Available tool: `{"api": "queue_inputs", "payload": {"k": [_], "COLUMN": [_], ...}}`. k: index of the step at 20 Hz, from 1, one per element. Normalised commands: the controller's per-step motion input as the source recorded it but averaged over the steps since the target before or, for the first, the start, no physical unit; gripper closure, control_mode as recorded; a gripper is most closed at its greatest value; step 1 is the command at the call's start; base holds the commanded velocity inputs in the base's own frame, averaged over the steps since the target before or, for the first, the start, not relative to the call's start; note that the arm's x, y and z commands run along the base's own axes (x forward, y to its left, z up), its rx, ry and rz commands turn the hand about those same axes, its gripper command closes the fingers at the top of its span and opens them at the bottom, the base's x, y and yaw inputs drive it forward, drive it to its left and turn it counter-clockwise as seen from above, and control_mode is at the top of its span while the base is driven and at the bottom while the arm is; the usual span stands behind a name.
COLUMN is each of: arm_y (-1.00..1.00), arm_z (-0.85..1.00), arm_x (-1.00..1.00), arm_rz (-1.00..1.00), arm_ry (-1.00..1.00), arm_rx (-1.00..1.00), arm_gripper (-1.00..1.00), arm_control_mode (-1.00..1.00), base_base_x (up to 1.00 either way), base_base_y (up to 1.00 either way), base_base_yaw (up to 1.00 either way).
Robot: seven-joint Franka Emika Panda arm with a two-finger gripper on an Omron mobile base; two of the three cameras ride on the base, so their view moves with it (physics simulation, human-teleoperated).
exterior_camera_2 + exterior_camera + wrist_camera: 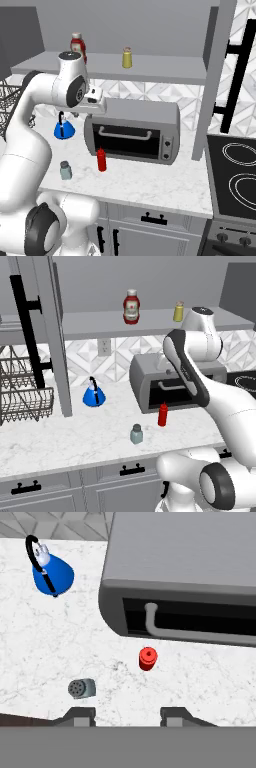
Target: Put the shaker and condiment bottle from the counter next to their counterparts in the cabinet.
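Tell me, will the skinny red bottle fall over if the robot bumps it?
Probably, yes. The condiment bottle stands tall and slim on a small base on the smooth counter, so a sideways nudge would likely tip it. Once down, its round body might roll.

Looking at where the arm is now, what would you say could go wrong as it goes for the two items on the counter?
1. The slim all-red squeeze bottle stands close in front of the grey toaster oven; a descending gripper might clip the oven or tip the narrow bottle.
2. The small grey-teal shaker sits near the marbled counter front edge, so a nudge could push it off.
3. On the grey cabinet shelf, the wide ketchup bottle and yellow shaker could be knocked during placing.
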Motion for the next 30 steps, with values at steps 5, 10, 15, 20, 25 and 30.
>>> {"api": "queue_inputs", "payload": {"k": [5,10,15,20,25,30], "arm_y": [0.00,-0.50,-0.86,-0.07,-0.11,-0.45], "arm_z": [0.00,-0.03,-0.13,-0.57,-1.00,-0.86], "arm_x": [-0.12,-0.73,-0.83,-0.23,0.00,-0.08], "arm_rz": [0.00,-0.01,0.08,0.24,0.41,0.25], "arm_ry": [-0.05,-0.25,-0.43,-0.02,-0.38,-0.36], "arm_rx": [0.00,0.14,0.25,0.03,0.13,0.22], "arm_gripper": [-1.00,-1.00,-1.00,-1.00,-1.00,-1.00], "arm_control_mode": [-1.00,-1.00,-1.00,-1.00,-1.00,-1.00], "base_base_x": [0.00,0.00,0.00,0.00,0.00,0.00], "base_base_y": [0.00,0.00,0.00,0.00,0.00,0.00], "base_base_yaw": [0.00,0.00,0.00,0.00,0.00,0.00]}}
